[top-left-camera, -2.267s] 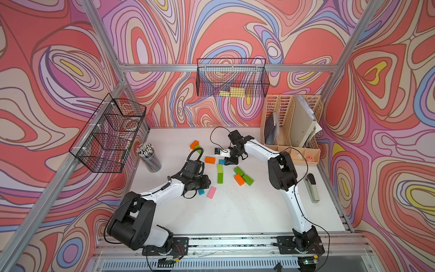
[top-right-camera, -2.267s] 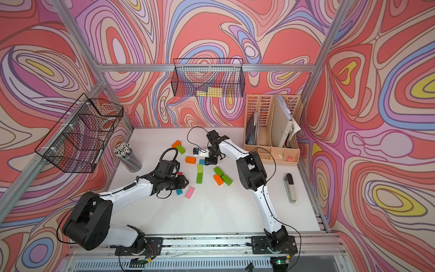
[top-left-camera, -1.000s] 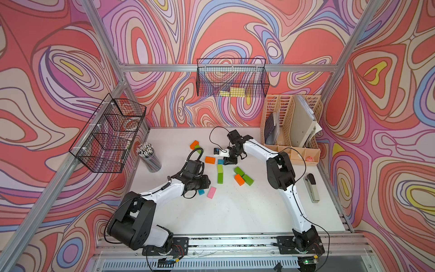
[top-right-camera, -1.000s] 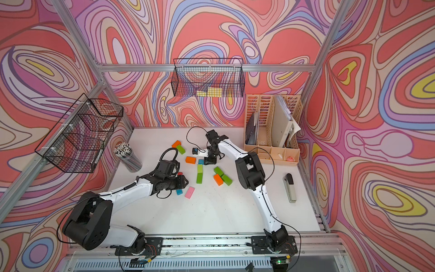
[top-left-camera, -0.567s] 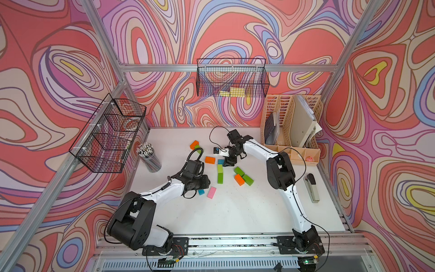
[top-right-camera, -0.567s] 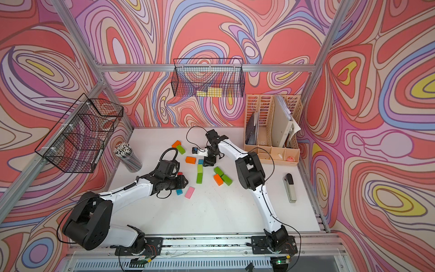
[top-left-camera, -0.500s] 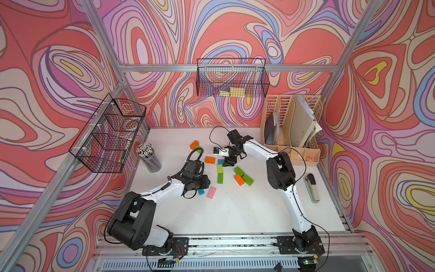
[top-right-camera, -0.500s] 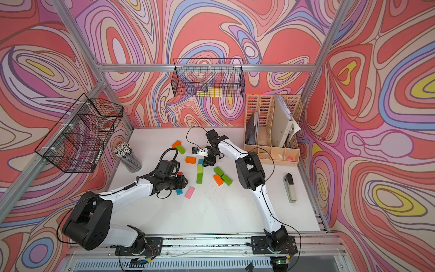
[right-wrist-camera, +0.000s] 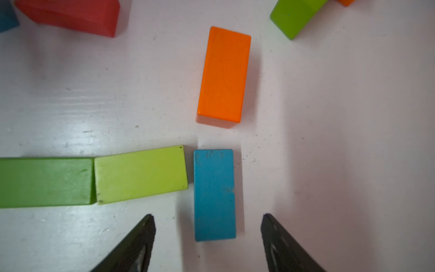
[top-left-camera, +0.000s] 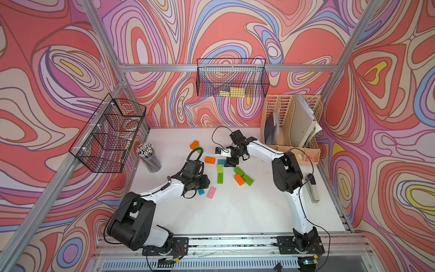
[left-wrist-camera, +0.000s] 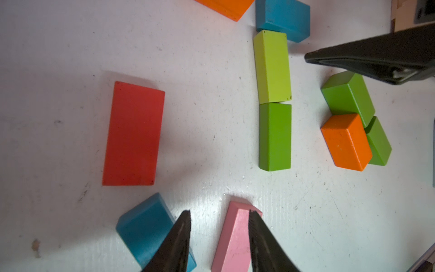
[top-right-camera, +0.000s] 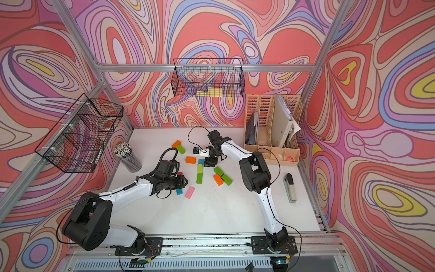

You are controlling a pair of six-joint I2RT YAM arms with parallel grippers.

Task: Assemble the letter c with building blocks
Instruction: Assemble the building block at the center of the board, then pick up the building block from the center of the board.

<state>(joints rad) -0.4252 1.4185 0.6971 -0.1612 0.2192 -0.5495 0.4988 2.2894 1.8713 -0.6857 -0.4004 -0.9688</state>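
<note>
Building blocks lie scattered mid-table. A blue block (right-wrist-camera: 214,193) lies flat across the end of a light green block (right-wrist-camera: 141,174), which is in line with a green block (right-wrist-camera: 44,181). My right gripper (right-wrist-camera: 208,215) stands open astride the blue block's near end, touching nothing; in a top view the right gripper (top-left-camera: 229,162) is just beside that row. My left gripper (left-wrist-camera: 219,212) is open and holds nothing, low over a second blue block (left-wrist-camera: 143,226) and a pink block (left-wrist-camera: 235,235). A red block (left-wrist-camera: 134,134) lies beyond them. An orange block (right-wrist-camera: 223,75) lies apart past the row.
An orange block (top-left-camera: 239,179) with two green ones (top-left-camera: 247,180) clusters right of the row. Another orange and green pair (top-left-camera: 194,144) sits further back. A pencil cup (top-left-camera: 149,157) stands left, a file organiser (top-left-camera: 292,124) back right, a stapler (top-left-camera: 312,188) right. Wire baskets (top-left-camera: 110,134) hang on the walls.
My right gripper has opened and let go of the blue block, which now lies at the end of the green row. The left arm has not moved.
</note>
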